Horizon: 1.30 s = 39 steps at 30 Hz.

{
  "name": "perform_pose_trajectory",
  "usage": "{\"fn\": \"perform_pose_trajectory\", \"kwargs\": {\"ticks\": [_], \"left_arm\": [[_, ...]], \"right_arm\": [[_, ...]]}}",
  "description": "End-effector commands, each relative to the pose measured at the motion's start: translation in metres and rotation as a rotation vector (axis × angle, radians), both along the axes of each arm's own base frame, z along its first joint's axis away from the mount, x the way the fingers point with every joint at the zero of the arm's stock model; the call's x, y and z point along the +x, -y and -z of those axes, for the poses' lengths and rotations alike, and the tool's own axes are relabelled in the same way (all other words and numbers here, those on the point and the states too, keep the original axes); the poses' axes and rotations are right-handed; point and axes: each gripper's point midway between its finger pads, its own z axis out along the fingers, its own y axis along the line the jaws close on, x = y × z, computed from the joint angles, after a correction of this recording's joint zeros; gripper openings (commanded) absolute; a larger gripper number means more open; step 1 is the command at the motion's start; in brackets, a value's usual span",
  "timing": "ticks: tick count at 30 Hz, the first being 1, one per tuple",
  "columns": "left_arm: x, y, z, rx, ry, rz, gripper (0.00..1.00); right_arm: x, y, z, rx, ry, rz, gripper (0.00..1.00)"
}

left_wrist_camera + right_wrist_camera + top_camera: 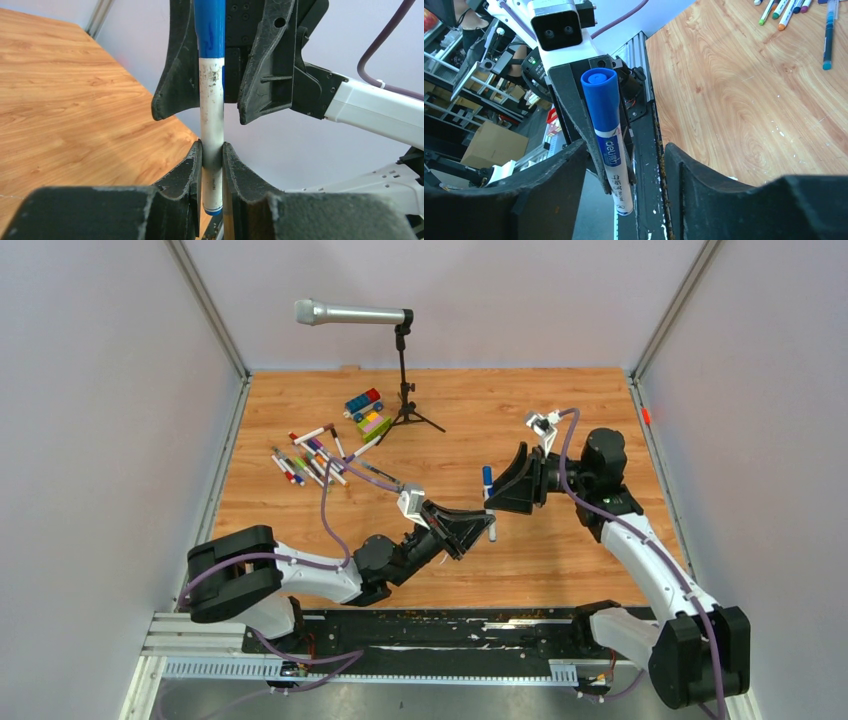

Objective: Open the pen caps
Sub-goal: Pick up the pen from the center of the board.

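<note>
The left pincer (212,161) is clenched on a pen (212,100) by its white barrel, holding it in the air over the middle of the table (580,440). The right pincer (624,155) is released, its fingers standing either side of the blue cap (600,97). More pens (310,458) lie toward the far left corner.

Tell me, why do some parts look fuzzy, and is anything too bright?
Left wrist view: the left hand sits close to the lens and looks fuzzy, the pen is sharp. Right wrist view: the right hand blurs too, and bright light pales the table. Top external view: even light, soft shadows, all sharp.
</note>
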Motion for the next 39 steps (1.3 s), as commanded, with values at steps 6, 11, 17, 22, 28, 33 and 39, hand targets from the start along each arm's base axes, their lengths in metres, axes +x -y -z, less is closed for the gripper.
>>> {"fn": "perform_pose_trajectory", "kwargs": {"ticks": [6, 11, 17, 22, 28, 33, 39], "left_arm": [[0.003, -0.005, -0.015, -0.059, 0.007, -0.04, 0.02], [0.003, -0.003, -0.01, -0.044, -0.011, -0.039, 0.07], [-0.004, -0.007, -0.008, -0.036, -0.023, -0.004, 0.48], [-0.016, -0.029, -0.008, 0.015, 0.033, 0.017, 0.88], [-0.001, -0.04, -0.015, 0.08, -0.064, 0.054, 0.99], [0.005, -0.034, -0.039, 0.04, -0.07, 0.095, 0.99], [0.014, -0.019, -0.047, 0.038, -0.053, 0.087, 0.93]], "right_arm": [[-0.009, -0.004, -0.003, 0.02, 0.036, -0.005, 0.34], [-0.014, -0.007, 0.0, 0.018, 0.054, -0.031, 0.14], [-0.019, -0.004, 0.002, -0.006, 0.129, -0.072, 0.0], [-0.022, 0.007, 0.012, -0.023, 0.248, -0.101, 0.0], [-0.037, 0.012, 0.018, 0.002, 0.289, -0.155, 0.0], [-0.038, 0.013, 0.028, -0.003, 0.309, -0.146, 0.0], [-0.039, 0.015, 0.031, -0.005, 0.31, -0.141, 0.0]]}}
